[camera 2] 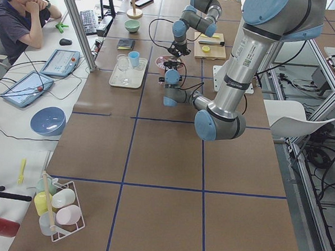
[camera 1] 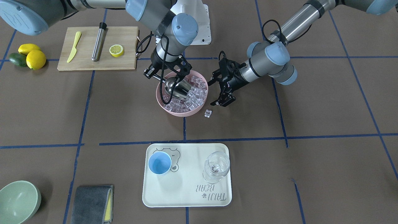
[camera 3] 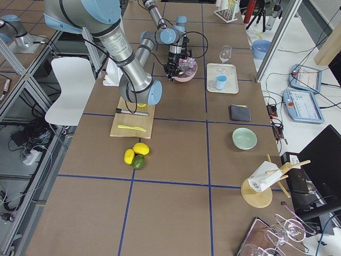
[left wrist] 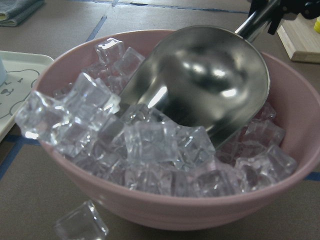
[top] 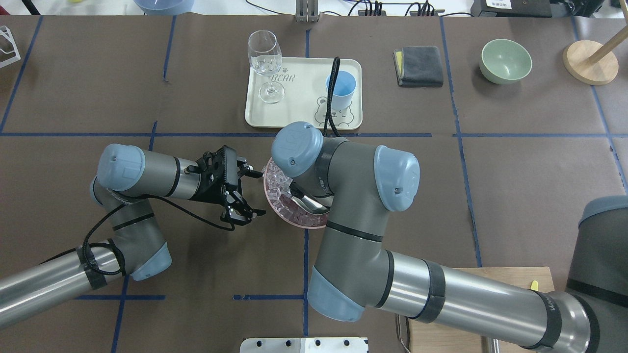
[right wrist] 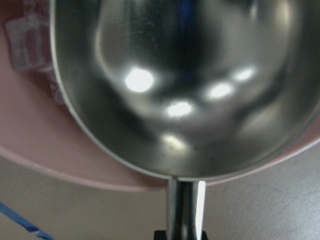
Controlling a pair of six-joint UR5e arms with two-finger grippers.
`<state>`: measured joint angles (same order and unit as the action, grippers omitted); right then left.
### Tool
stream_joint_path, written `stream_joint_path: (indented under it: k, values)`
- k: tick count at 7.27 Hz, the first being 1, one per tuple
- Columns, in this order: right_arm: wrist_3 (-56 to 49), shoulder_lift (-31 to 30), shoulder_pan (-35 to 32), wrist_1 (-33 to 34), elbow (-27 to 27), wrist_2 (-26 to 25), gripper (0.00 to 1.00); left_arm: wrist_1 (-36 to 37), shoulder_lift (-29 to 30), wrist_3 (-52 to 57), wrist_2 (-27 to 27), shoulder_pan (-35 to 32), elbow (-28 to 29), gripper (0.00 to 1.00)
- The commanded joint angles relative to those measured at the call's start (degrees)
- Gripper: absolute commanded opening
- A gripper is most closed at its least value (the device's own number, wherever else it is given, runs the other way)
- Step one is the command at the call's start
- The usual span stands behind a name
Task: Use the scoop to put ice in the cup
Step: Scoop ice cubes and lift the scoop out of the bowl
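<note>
The steel scoop (camera 1: 177, 88) lies tilted in a pink bowl (camera 1: 182, 114), its trough (left wrist: 200, 80) bare inside and its lip against the ice (left wrist: 145, 145). Ice cubes (camera 1: 196, 93) fill the bowl's side toward my left arm. My right gripper (camera 1: 158, 77) is shut on the scoop's rod handle (right wrist: 184, 210) at the bowl's rim. My left gripper (camera 1: 215, 92) stands open and holds nothing just beside the bowl, also seen in the overhead view (top: 260, 192). The light-blue cup (camera 1: 159, 162) stands upright on a white tray (camera 1: 186, 193), apart from both grippers.
One loose ice cube (camera 1: 207, 113) lies on the table beside the bowl. A stemmed glass (camera 1: 216, 166) shares the tray. A cutting board (camera 1: 124, 62) with a knife, steel cylinder and lemon half sits behind. A green bowl (camera 1: 18, 202) and grey cloth (camera 1: 91, 203) lie at the near edge.
</note>
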<state>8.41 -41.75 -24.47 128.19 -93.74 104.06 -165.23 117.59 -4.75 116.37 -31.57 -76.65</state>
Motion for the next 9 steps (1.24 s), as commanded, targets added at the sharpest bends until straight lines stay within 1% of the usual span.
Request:
stream_joint_path:
  k: [1,2,3,4,6,7,8,9]
  values:
    - [0.6,-1.7,0.1,-3.7,-0.4,0.0,0.0,0.0,0.0,0.0,0.0,0.0,0.0,1.0]
    - [1.4,-3.1,0.2,-7.0,-0.5,0.0,0.0,0.0,0.0,0.0,0.0,0.0,0.0,1.0]
    - [1.6,-3.8,0.2,-8.9,-0.5,0.0,0.0,0.0,0.0,0.0,0.0,0.0,-0.1,1.0]
    - [1.6,-3.9,0.2,-9.0,-1.1,0.0,0.0,0.0,0.0,0.0,-0.1,0.0,-0.1,1.0]
    - [1.5,-4.1,-0.4,-6.8,-4.8,0.5,0.0,0.0,0.0,0.0,-0.1,-0.1,0.0,1.0]
    - [1.5,-4.0,-0.6,-3.5,-7.6,0.6,0.0,0.0,0.0,0.0,-0.1,0.0,-0.1,1.0]
    - [1.5,-4.1,-0.7,-1.9,-9.3,0.7,0.0,0.0,0.0,0.0,-0.1,0.0,-0.1,1.0]
    - [1.5,-4.0,-0.7,-1.5,-9.5,0.7,0.0,0.0,0.0,0.0,0.0,-0.1,0.0,1.0]
